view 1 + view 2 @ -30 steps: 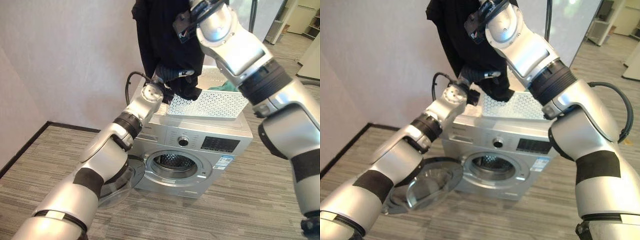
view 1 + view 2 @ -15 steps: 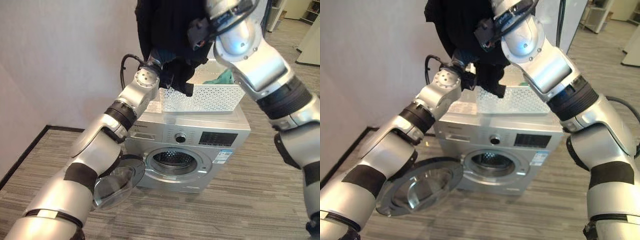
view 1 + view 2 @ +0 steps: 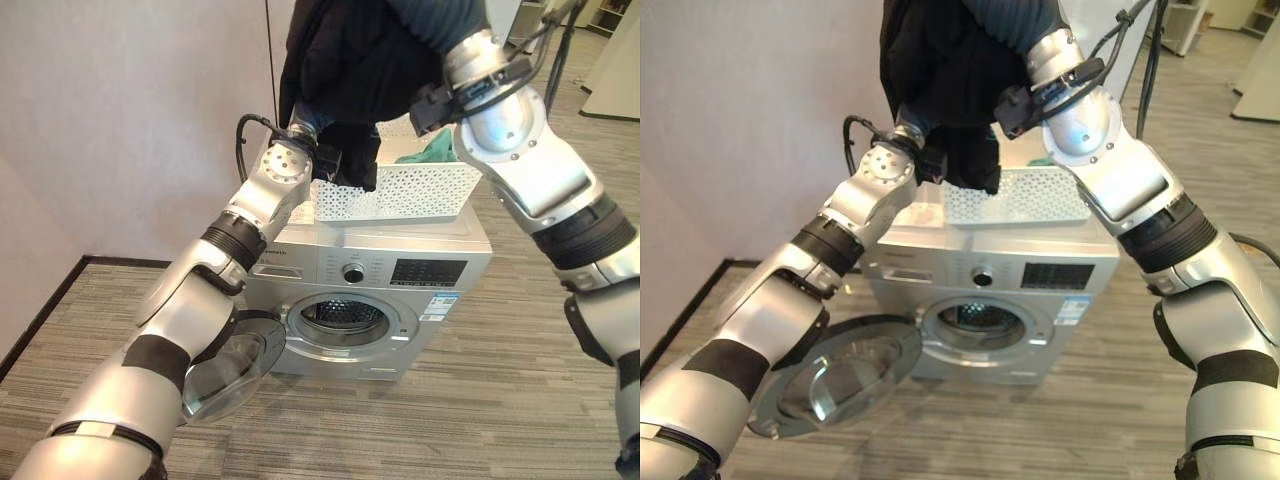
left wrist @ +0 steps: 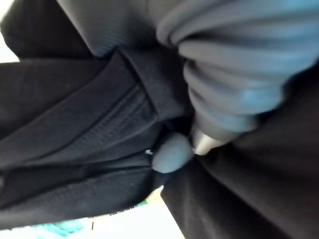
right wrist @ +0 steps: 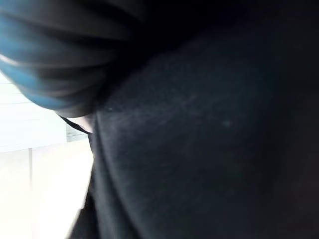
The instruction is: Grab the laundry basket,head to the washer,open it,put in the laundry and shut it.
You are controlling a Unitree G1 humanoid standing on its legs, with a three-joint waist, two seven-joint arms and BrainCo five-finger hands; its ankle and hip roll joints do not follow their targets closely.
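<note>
Left eye view. A black garment was held high above the white perforated laundry basket, which sat on top of the washing machine. The left hand was buried in the garment's middle folds above the basket; the right hand was under cloth above the basket. A teal item lay in the basket. Below the basket, the washer's round door stood open. Judged best practice: gather the hanging cloth so it clears the basket rim, then lower it to the drum mouth without snagging the door.

Right eye view. The same arrangement was seen; the garment hung over the basket's near edge. A blue sticker and the display panel sat on the washer front below the basket; their print could not be read.

Left wrist view. A thumb pressed into dark folds, so the fingers appeared closed on the garment.

Right wrist view. Dark cloth lay against the ribbed cover; whether the fingers were open or closed could not be told.
</note>
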